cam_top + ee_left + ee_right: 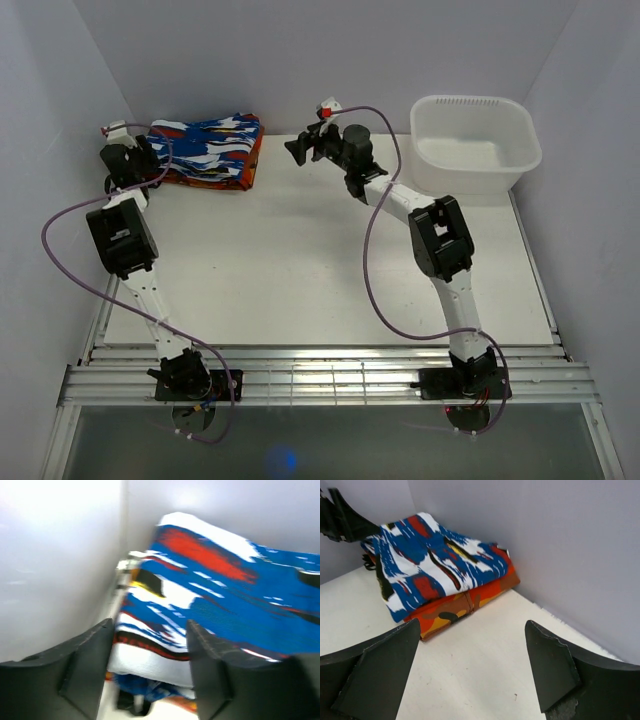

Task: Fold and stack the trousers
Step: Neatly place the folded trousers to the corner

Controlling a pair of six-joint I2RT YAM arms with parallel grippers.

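Hovering at the far left corner of the table (320,270), my left claw (150,625) stood with its jaws apart and nothing between them but air, the folded trousers (210,140) just ahead of the tips. They lay on top of the orange cloth (470,600), tucked close against the back wall, so I judged the folding and stacking close to done. My wrist view was blurred, and I could not tell whether a finger brushed the cloth. My right claw (305,148) hung above the table to the right of the pile, jaws wide apart and empty, with the tub (470,170) well off to its right. The danger I saw lay with the left claw: if a finger caught the loose near edge as it drew away, the top fold could open or the trousers slide off the orange cloth. Shutting the jaws there would pinch that edge and drag it too. The side wall stood near, leaving little room to swing clear.
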